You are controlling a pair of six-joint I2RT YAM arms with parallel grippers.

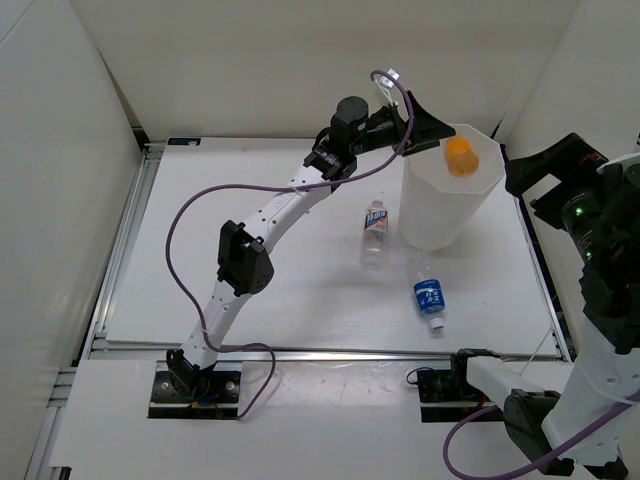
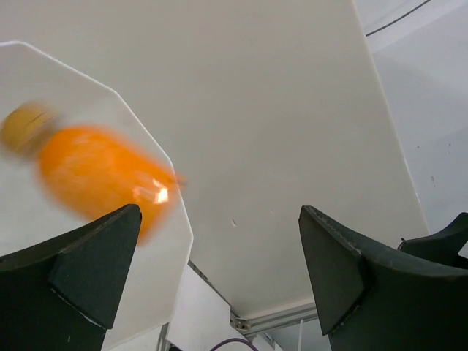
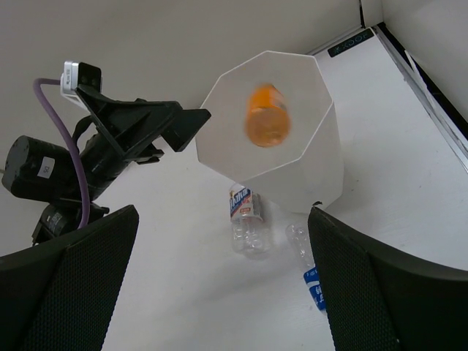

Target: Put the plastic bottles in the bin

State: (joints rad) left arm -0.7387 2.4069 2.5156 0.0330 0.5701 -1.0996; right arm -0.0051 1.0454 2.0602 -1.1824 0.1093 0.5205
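The left hand (image 1: 432,135) (image 2: 219,216) hangs at the upper left lip of the bin (image 1: 440,215), in the upper middle of the overhead view. Its fingers are spread wide and there is nothing between them. In the left wrist view the orange bottle (image 2: 95,179) is a blurred shape at the left, over the pale inside of the bin (image 2: 172,263) and clear of both fingers. From above, the orange bottle (image 1: 460,155) sits inside the bin's eight-sided mouth, near the upper rim. The right wrist view also shows it (image 3: 267,121), blurred, within the opening.

Two more plastic bottles lie on their sides on the white surface (image 1: 300,300). The bottle with the white-and-orange label (image 1: 375,232) (image 3: 247,219) lies just left of the bin's foot. The bottle with the blue label (image 1: 428,293) (image 3: 301,245) lies just below the bin in the overhead frame, its cap toward the lower edge. Nothing lies on top of either.

The left arm runs from its base at lower left up to the bin, passing left of both lying bottles. A purple cable (image 1: 185,215) loops out beside it. A metal rail (image 1: 130,230) borders the surface on the left, and white walls close it in.

The right hand (image 3: 219,216) is at the right edge of the overhead frame, raised beside the bin. Its fingers are wide apart and carry nothing. In its own view, the right finger hides part of the blue-labelled bottle.
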